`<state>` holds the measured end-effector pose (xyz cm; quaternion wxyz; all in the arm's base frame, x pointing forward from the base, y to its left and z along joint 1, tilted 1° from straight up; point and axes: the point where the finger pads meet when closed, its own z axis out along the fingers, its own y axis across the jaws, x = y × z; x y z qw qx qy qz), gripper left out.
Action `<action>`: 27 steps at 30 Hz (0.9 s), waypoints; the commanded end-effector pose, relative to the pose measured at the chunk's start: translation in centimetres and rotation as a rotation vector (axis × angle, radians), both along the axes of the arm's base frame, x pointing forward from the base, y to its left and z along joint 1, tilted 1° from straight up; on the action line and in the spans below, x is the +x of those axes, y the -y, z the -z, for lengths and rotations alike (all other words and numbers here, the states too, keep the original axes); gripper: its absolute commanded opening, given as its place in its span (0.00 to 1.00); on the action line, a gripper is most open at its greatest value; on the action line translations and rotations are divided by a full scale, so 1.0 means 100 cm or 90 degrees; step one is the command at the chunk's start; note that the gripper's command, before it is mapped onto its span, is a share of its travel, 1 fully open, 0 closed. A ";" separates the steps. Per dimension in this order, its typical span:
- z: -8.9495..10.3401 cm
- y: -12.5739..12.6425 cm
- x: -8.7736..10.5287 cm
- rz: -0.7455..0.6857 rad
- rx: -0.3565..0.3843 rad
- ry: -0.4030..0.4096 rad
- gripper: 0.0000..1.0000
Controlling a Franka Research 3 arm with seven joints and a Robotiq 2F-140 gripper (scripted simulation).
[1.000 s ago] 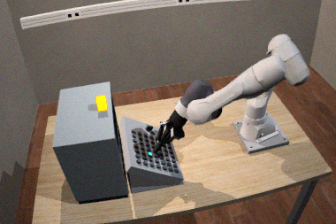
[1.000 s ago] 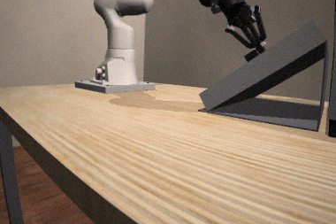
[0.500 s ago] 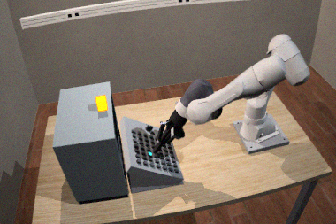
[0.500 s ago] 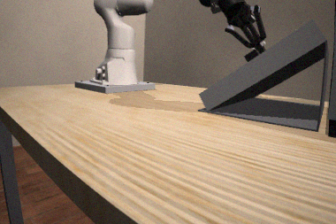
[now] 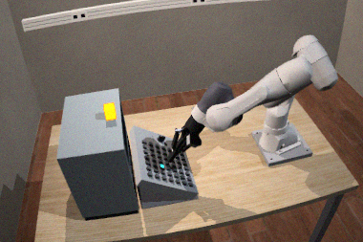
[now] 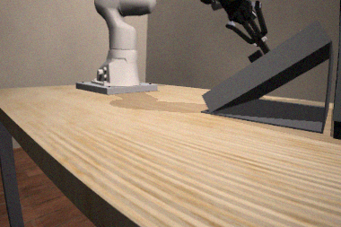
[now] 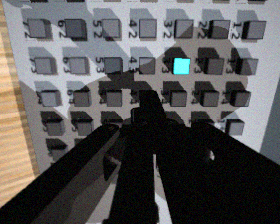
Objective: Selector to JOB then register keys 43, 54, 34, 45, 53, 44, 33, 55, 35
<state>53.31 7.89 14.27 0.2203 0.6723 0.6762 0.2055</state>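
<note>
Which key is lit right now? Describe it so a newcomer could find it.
Start at the grey box; the sloped keypad sits against its side. Just beside the shut gripper tips, one key glows cyan; all its neighbours are dark grey.

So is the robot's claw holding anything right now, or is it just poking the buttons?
Nothing is held. The gripper is shut on itself, and its closed fingertips hover just above the keypad.

Printed digits on the keypad (image 7: 271, 60) stand beside the keys — too blurred to read reliably.
</note>
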 end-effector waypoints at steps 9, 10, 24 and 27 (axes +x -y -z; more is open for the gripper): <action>-0.011 -0.001 -0.008 0.009 0.006 -0.003 0.10; -0.012 -0.001 -0.009 0.009 0.006 -0.003 0.10; -0.014 0.014 -0.010 -0.069 -0.049 -0.005 0.10; -0.015 0.023 -0.011 -0.115 -0.081 -0.006 0.10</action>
